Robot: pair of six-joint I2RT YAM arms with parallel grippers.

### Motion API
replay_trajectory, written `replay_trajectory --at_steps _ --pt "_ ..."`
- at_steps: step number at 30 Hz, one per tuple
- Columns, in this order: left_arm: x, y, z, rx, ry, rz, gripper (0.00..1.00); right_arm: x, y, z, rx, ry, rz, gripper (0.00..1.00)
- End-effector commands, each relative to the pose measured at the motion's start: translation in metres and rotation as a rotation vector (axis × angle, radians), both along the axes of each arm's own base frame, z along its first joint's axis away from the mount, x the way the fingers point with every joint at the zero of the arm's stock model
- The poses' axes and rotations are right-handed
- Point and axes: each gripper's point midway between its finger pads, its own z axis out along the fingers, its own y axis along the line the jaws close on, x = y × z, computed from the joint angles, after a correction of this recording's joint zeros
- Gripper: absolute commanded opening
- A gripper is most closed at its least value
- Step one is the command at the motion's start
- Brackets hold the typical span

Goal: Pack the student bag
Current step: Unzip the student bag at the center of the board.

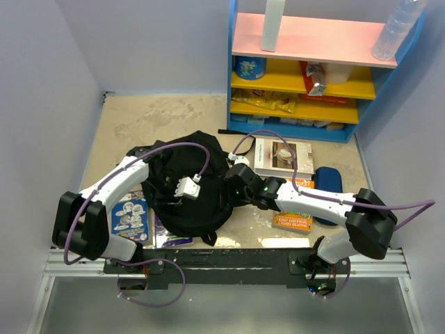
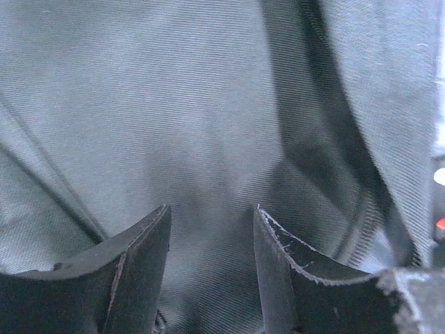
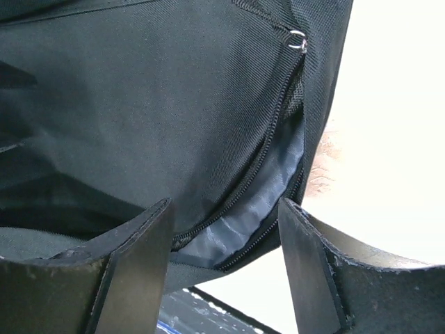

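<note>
The soft black fabric backpack (image 1: pixel 191 212) has a part-open zipper (image 3: pixel 271 160) showing only grey lining; the rest of its inside is hidden. The left end effector (image 2: pixel 212 216) and right end effector (image 3: pixel 226 205) stand apart, clamping nothing.

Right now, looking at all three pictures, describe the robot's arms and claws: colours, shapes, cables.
The left arm and right arm have white tubular segments joined by chunky black joints. A purple cable loops loosely along each. The left claw and right claw each have two black, wedge-shaped fingers with scuffed, pale-worn edges.
</note>
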Motion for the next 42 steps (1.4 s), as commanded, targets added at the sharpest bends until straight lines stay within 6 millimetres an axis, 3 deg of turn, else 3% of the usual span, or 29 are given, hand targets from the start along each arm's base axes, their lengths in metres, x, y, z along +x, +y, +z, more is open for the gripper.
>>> replay_trajectory --at_steps 1,6,8,9,11,12,18,19,21,24,28,31,37,42 --pt "0.030 -0.013 0.012 -0.073 -0.153 0.069 0.54 0.002 0.010 -0.011 0.009 0.018 -0.006 0.63" --pt "0.032 -0.018 0.023 -0.115 -0.160 0.107 0.54 0.004 0.030 -0.024 0.018 0.069 0.020 0.56" --pt "0.029 -0.023 0.031 -0.147 -0.150 0.107 0.54 0.005 0.037 -0.028 0.025 0.081 0.027 0.47" --pt "0.029 -0.026 0.036 -0.162 -0.149 0.107 0.54 0.007 0.041 -0.025 0.038 0.079 0.027 0.41" --pt "0.031 -0.033 0.050 -0.202 -0.149 0.119 0.57 0.014 0.044 -0.020 0.036 0.059 0.019 0.12" --pt "0.032 -0.035 0.056 -0.214 -0.146 0.124 0.57 0.022 0.051 -0.006 0.061 0.032 0.014 0.00" --pt "0.032 -0.056 0.102 -0.341 -0.104 0.147 0.61 0.056 0.082 0.075 0.234 -0.075 0.044 0.00" --pt "0.032 -0.060 0.110 -0.364 -0.100 0.146 0.81 0.068 0.083 0.084 0.267 -0.084 0.034 0.00" --pt "0.022 -0.067 0.119 -0.407 -0.040 0.150 1.00 0.081 0.090 0.096 0.322 -0.084 0.022 0.00" --pt "0.015 -0.071 0.125 -0.427 0.012 0.165 1.00 0.097 0.096 0.120 0.444 -0.087 -0.007 0.00" --pt "0.020 -0.067 0.110 -0.393 0.008 0.236 1.00 0.109 0.099 0.150 0.591 -0.131 -0.058 0.00" --pt "0.022 -0.068 0.109 -0.406 -0.001 0.264 1.00 0.110 0.097 0.161 0.644 -0.147 -0.089 0.00" --pt "0.033 -0.074 0.124 -0.436 0.007 0.358 1.00 0.112 0.091 0.159 0.637 -0.165 -0.117 0.00" --pt "0.030 -0.071 0.095 -0.372 0.074 0.425 1.00 0.110 0.086 0.168 0.659 -0.182 -0.130 0.00"
